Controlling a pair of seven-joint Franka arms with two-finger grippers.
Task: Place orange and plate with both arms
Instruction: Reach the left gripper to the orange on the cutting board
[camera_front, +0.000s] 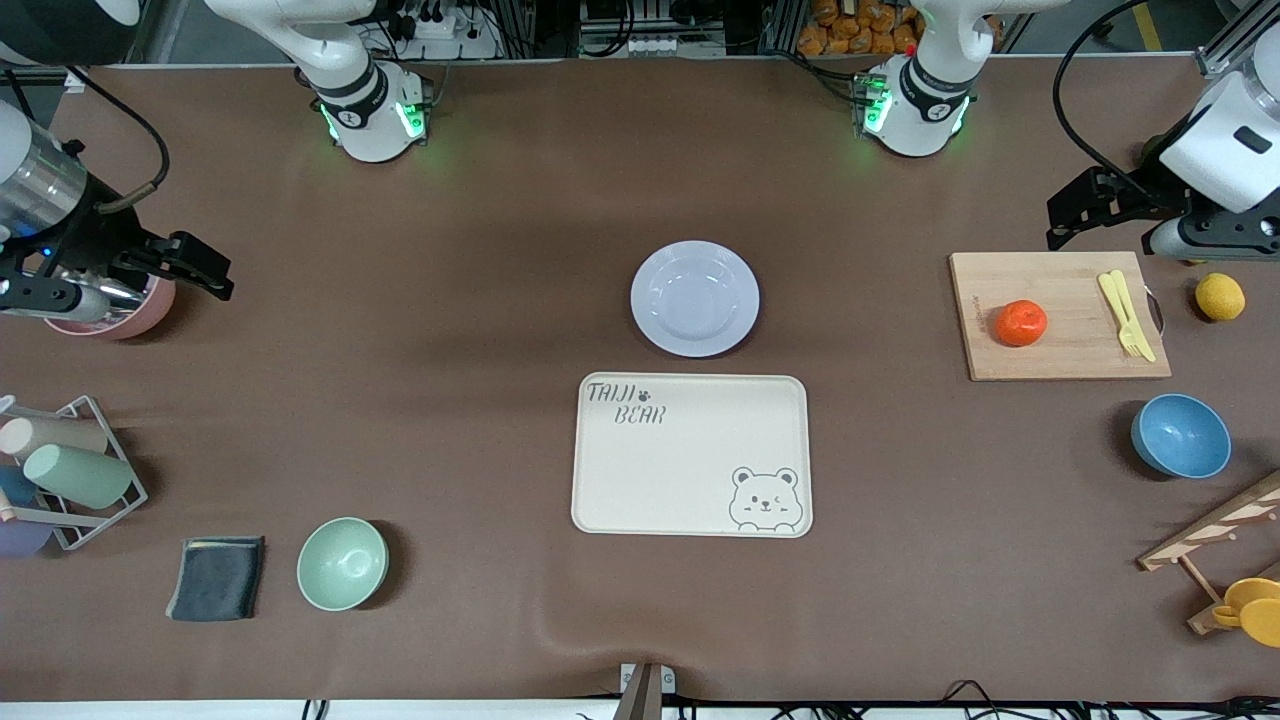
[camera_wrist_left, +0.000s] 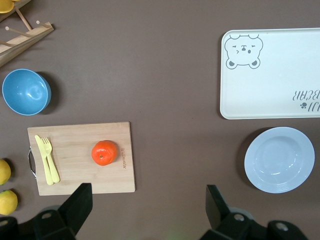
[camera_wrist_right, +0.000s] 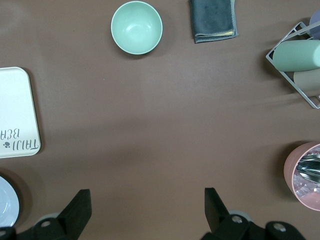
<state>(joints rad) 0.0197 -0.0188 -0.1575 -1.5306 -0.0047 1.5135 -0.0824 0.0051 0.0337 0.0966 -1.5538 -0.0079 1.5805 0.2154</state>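
The pale lavender plate (camera_front: 694, 298) lies at mid-table, just farther from the front camera than the cream bear-print tray (camera_front: 692, 455). In the left wrist view the plate (camera_wrist_left: 279, 159) sits beside the tray (camera_wrist_left: 272, 75). The orange (camera_front: 1021, 323) rests on a wooden cutting board (camera_front: 1070, 345) toward the left arm's end, and the left wrist view shows this orange (camera_wrist_left: 104, 152) too. My left gripper (camera_front: 1075, 215) hangs open over the table by the board's corner, its jaws (camera_wrist_left: 148, 202) wide with nothing between. My right gripper (camera_front: 205, 265) is open and empty (camera_wrist_right: 147, 205) over the right arm's end.
A yellow fork and knife (camera_front: 1126, 313) lie on the board, a lemon (camera_front: 1220, 296) and blue bowl (camera_front: 1180, 435) beside it. A wooden rack (camera_front: 1215, 545) stands nearer. At the right arm's end: pink cup (camera_front: 120, 315), wire cup rack (camera_front: 65, 480), grey cloth (camera_front: 217, 577), green bowl (camera_front: 342, 563).
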